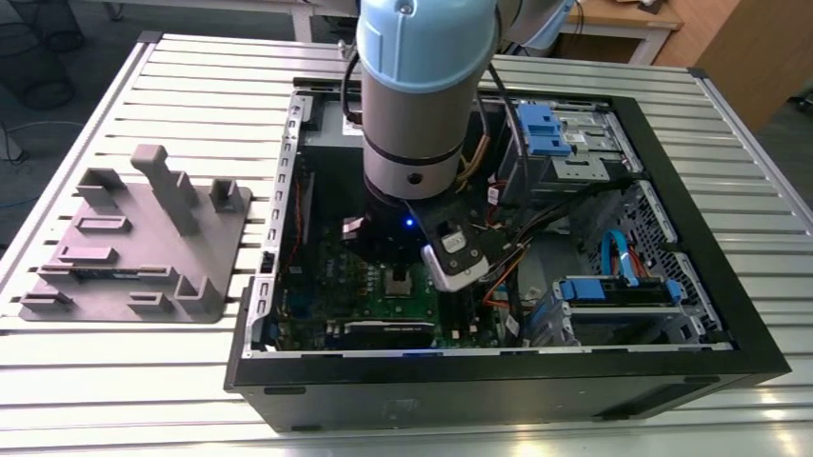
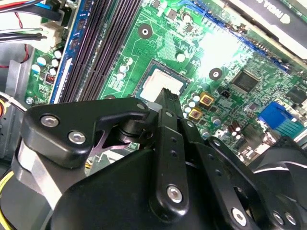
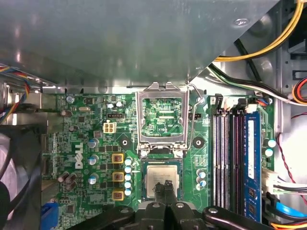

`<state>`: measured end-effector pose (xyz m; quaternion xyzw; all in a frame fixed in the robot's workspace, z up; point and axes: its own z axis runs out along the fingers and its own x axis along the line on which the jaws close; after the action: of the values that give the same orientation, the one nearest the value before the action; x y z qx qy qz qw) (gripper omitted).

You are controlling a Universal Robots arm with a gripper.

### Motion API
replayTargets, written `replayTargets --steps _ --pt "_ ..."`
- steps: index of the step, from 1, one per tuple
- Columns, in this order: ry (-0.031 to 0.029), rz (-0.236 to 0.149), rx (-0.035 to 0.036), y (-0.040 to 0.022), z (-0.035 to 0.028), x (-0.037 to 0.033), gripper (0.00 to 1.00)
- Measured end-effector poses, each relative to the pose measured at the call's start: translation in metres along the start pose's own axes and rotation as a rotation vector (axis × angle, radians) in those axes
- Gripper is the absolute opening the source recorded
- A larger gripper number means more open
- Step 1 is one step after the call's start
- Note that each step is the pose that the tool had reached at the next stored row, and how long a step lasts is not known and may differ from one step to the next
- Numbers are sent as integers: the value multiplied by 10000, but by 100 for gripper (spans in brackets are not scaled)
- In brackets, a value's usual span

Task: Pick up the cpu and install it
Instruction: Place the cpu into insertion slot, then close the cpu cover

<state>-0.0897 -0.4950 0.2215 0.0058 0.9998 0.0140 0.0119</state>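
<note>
Our pincer (image 3: 167,186), black fingers closed together on nothing, has its tips just over the small flat silvery-grey square cpu (image 3: 160,173) lying in the socket of the green motherboard (image 3: 86,143) beside the open silver metal frame (image 3: 161,143); we fear that pressing the cpu askew could damage the socket.

The raised socket frame (image 3: 160,117) and memory sticks (image 3: 235,153) hem in the cpu (image 3: 158,175).

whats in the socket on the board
The cpu lies in it, with the frame flipped open. The gripper covers part of its top; whatever lies beneath the cpu is hidden.
</note>
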Motion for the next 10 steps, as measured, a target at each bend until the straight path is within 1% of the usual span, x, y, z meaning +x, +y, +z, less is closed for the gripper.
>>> replayTargets --steps 2,4,10 --pt "1 0 1 0 -2 0 11" --pt "1 0 3 2 -100 -2 11" --pt "1 0 3 3 -100 -22 11"
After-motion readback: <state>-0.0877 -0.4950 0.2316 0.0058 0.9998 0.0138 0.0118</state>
